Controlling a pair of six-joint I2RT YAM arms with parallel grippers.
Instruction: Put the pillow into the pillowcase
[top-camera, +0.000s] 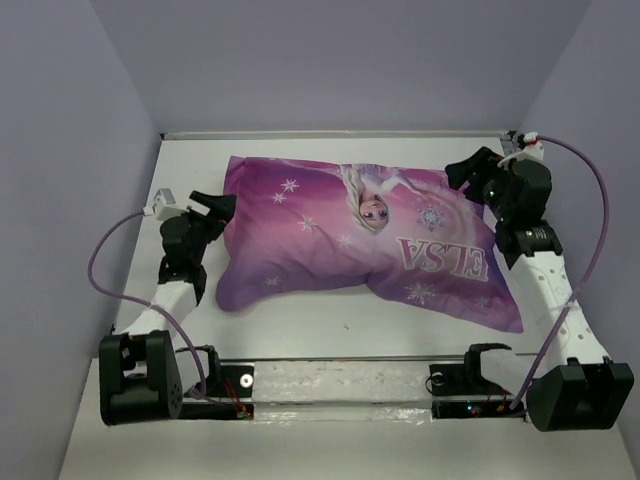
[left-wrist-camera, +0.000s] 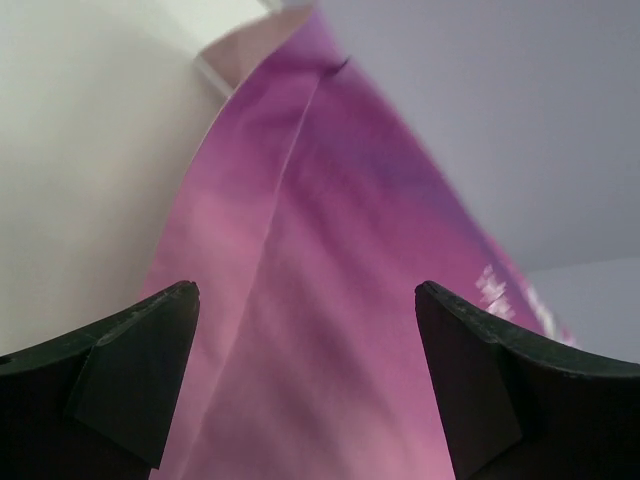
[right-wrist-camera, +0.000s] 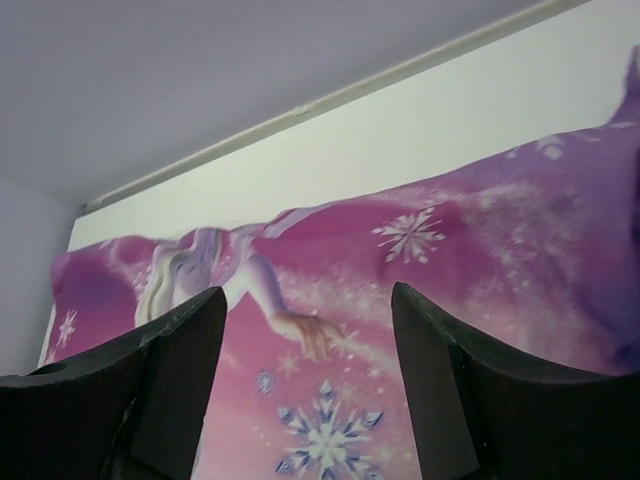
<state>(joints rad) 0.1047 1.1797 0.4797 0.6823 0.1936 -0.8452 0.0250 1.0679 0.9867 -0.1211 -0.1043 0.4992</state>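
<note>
1. The left end effector (top-camera: 221, 206) is released, with its jaws spread wide. Its wrist view shows the purple cloth of the pillowcase (left-wrist-camera: 330, 250) filling the gap ahead, and nothing is pinched.
2. The right end effector (top-camera: 462, 172) is also released, jaws apart and empty. It hovers just off the far right corner of the case, looking along the printed face.
3. The pillowcase (top-camera: 350, 245) lies printed side up in the middle of the worktop (top-camera: 330, 325) and is swollen along most of its length. No white of the pillow shows in any view, so I judge it is already inside and the task is near its end.
4. The long axis of the case runs left to right across the worktop, with the right end swung a little toward the arm bases. The left end effector sits just beside the left short edge and the right one beside the far right corner, so each arm is nearer its own end.
5. The near right corner lies flatter than the rest. That suggests slack cloth there, perhaps the mouth, but I cannot tell which end is open.
6. There is bare worktop along the near side and a narrower strip between the case and the back wall (top-camera: 330, 70). The side walls stand close to both arms, so outward swings look tight, while moves inward and upward look freer.
</note>
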